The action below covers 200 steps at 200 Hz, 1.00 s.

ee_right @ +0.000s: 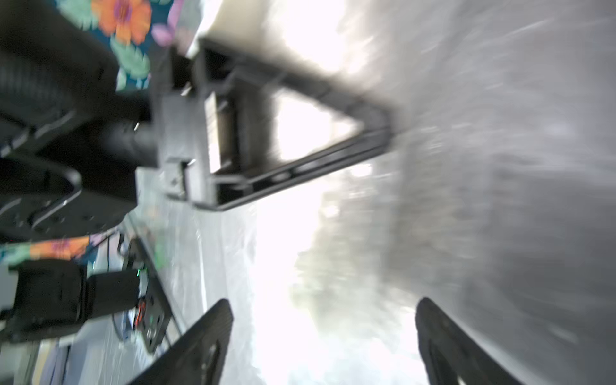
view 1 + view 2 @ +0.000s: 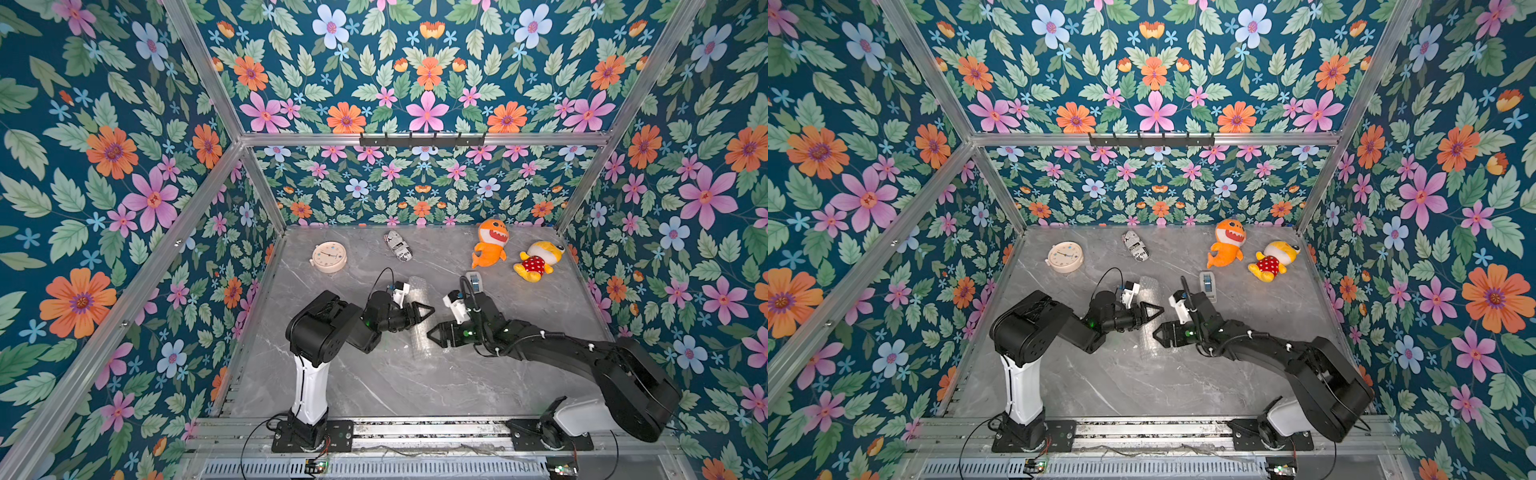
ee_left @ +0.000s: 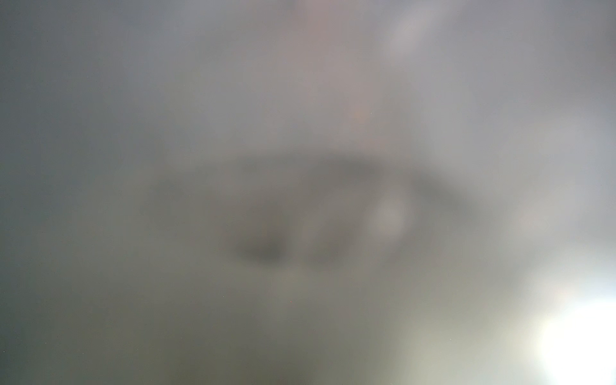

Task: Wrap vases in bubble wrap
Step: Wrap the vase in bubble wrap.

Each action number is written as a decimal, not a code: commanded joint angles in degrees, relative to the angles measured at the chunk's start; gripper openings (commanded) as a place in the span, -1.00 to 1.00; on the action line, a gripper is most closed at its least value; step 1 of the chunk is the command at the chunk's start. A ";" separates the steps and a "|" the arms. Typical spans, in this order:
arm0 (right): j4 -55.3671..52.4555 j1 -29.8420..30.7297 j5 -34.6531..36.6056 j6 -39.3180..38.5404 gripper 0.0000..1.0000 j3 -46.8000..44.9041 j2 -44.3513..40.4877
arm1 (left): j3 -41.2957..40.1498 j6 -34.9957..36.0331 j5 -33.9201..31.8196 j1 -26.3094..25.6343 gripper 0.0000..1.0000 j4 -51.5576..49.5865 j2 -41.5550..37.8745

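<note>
Grey marbled stone makes up the bench, which is shut in by flowered walls on three sides and by an aluminium rail along the front, where both arms are bolted. We find the widest bare stretch between that rail and the bubble wrap, which lies mid-bench as a rolled bundle running from front to back, well apart from every edge. We cannot make out the vase through its cloudy layers, so we cannot say what the roll holds. The left tool reaches across the roll with its jaws partly open. In the right wrist view that tool's tip touches the wrap, though we cannot tell whether a fold is pinched. The right tool comes in from the opposite side, just beside the roll and nearer the front, its fingers spread wide with nothing clamped between them. The two tools stand close together, tip nearly facing tip. Along the back edge we see a round cream clock, a printed can lying on its side, an orange shark plush and a yellow plush. A small grey device lies just behind the right wrist. The left wrist view gives only a grey blur.
</note>
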 commanded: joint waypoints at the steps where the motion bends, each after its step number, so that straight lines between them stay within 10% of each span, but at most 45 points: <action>1: 2.51 -5.82 -6.82 2.21 0.39 -1.61 0.25 | 1.61 5.55 4.33 0.44 -0.28 -5.46 0.19; 44: 9.88 -10.46 -11.54 6.43 -0.17 2.06 11.30 | 1.82 3.58 5.91 0.80 -0.29 -2.62 0.74; 200: 32.12 -11.14 -18.56 18.05 -0.09 -0.44 26.40 | 0.05 -5.57 8.91 2.12 -0.34 12.73 3.15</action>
